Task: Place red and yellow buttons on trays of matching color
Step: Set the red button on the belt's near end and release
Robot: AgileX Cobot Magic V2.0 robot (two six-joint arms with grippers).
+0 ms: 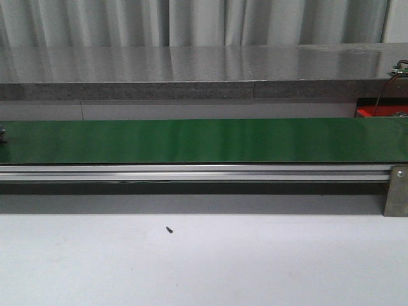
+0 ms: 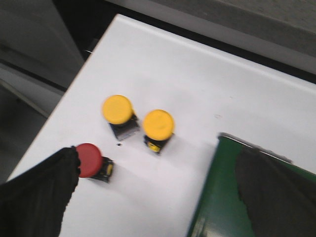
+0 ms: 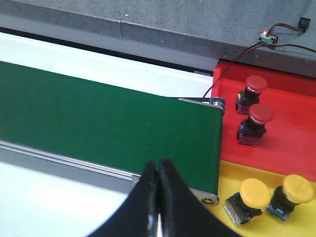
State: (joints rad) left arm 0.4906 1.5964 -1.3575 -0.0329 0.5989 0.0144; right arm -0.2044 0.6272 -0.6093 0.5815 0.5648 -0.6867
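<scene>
Count: two round yellow-capped buttons (image 2: 117, 109) and one red-capped button (image 2: 89, 160) on the white table (image 2: 197, 84), mid-left of the left wrist frame. Left hand (image 2: 158, 197) wide, nothing held. Right hand (image 3: 158, 197) pinched closed, nothing between its fingers. Two red buttons (image 3: 256, 118) on the red tray (image 3: 291, 128), two yellow buttons (image 3: 271, 192) on the yellow tray (image 3: 232, 170) — lower right, edge cut off. Green conveyor belt (image 1: 204, 140) bare but for one button at the left edge of the front view.

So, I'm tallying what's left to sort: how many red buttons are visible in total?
3. One red button lies on the white table beside the left gripper's finger; two, and, already stand on the red tray. Others may be out of view.
</scene>
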